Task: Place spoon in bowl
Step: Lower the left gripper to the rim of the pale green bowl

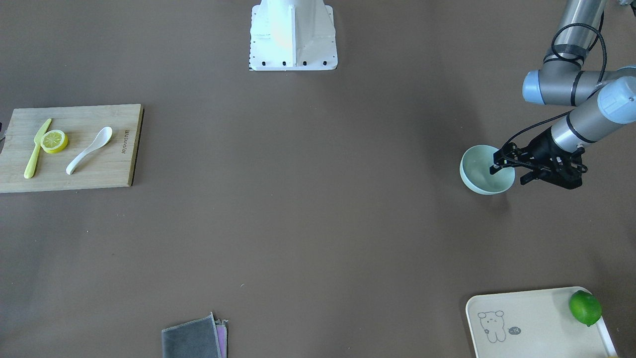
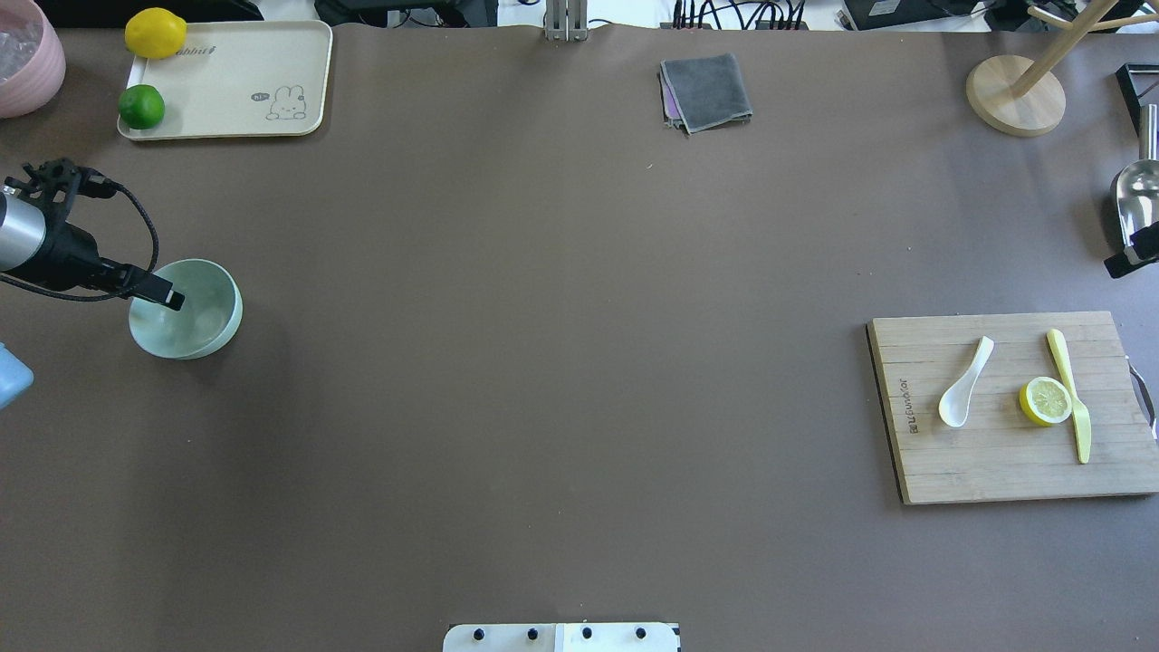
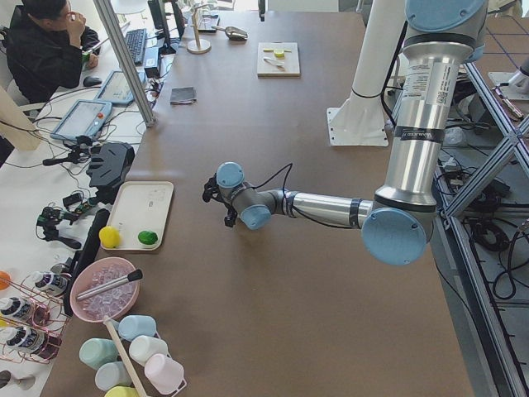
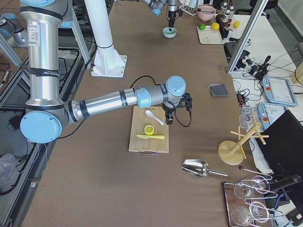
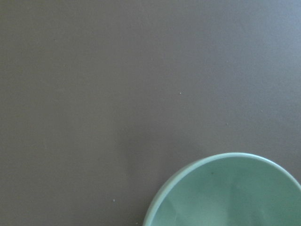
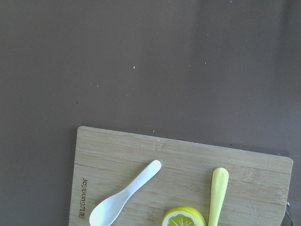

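The white spoon (image 1: 89, 150) lies on a wooden cutting board (image 1: 99, 174), scoop towards the robot; it also shows in the overhead view (image 2: 964, 385) and the right wrist view (image 6: 124, 197). The mint-green bowl (image 1: 477, 174) stands upright at the table's other end (image 2: 204, 312), about a table's width from the spoon. My left gripper (image 1: 509, 174) is open and straddles the bowl's rim, with one finger inside and one outside. The bowl holds nothing else. My right gripper (image 2: 1130, 260) hovers just beyond the board's far right corner. I cannot tell if it is open or shut.
A yellow plastic knife (image 1: 36, 151) and a lemon slice (image 1: 54, 141) lie on the board beside the spoon. A cream tray (image 1: 536, 318) holds a lime (image 1: 585, 307). A grey cloth (image 1: 194, 338), a metal scoop (image 2: 1136, 195) and a wooden stand (image 2: 1014, 95) sit along the operators' side.
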